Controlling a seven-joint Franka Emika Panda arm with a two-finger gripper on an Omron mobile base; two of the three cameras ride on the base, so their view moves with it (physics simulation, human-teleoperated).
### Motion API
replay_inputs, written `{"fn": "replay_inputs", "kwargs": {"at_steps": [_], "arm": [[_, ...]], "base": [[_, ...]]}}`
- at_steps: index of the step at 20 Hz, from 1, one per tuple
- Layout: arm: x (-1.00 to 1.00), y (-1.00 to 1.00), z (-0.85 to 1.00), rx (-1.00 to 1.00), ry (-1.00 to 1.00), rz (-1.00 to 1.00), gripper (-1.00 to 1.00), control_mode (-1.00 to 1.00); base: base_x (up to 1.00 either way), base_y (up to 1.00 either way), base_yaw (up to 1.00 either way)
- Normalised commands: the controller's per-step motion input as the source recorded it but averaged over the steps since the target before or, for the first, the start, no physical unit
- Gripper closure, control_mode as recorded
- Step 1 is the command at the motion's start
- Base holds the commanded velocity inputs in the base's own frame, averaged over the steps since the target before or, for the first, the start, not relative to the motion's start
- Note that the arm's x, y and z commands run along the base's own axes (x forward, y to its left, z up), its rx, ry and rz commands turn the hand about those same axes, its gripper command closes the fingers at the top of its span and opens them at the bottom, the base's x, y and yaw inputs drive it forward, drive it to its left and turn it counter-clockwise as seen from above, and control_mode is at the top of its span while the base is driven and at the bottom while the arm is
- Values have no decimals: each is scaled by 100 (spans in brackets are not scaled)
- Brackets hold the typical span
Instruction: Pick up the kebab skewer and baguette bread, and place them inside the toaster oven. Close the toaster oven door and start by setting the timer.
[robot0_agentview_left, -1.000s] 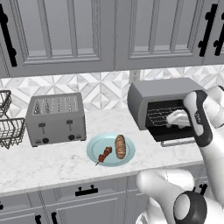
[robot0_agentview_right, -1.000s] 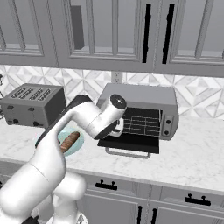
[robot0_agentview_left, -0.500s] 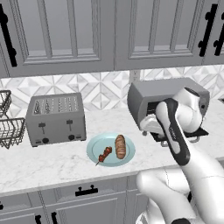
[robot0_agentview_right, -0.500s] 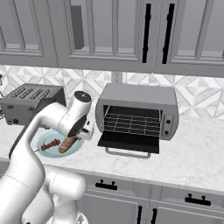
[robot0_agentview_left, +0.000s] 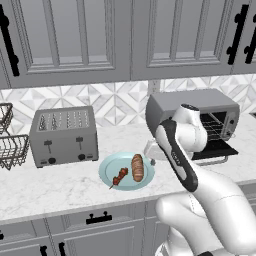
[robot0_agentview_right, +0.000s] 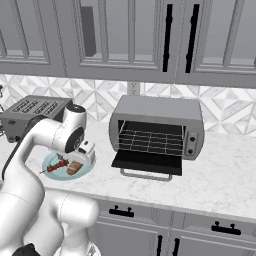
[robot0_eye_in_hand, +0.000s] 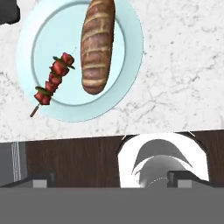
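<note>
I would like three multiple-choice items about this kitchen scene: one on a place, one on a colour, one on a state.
1. Where does the kebab skewer lie?
A. on the oven rack
B. on the plate, beside the baguette bread
C. in the toaster

2. What colour is the plate?
A. pale teal
B. red
C. black

3. How is the toaster oven door?
A. shut
B. missing
C. folded down open

Answers: 1 B, skewer and loaf lie side by side on the plate; 2 A, its rim shows pale teal; 3 C, the door lies flat below the toaster oven and the rack shows.
</note>
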Motion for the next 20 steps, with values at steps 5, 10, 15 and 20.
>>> {"fn": "replay_inputs", "kwargs": {"at_steps": [5,10,15,20], "arm": [[6,25,-29,-2,10,-5,-100,-100],[33,51,-44,-5,9,0,-100,-100],[40,6,-38,-12,10,0,-100,-100],[43,15,-34,-7,7,0,-100,-100]], "base": [[0,0,0],[0,0,0],[0,0,0],[0,0,0]]}}
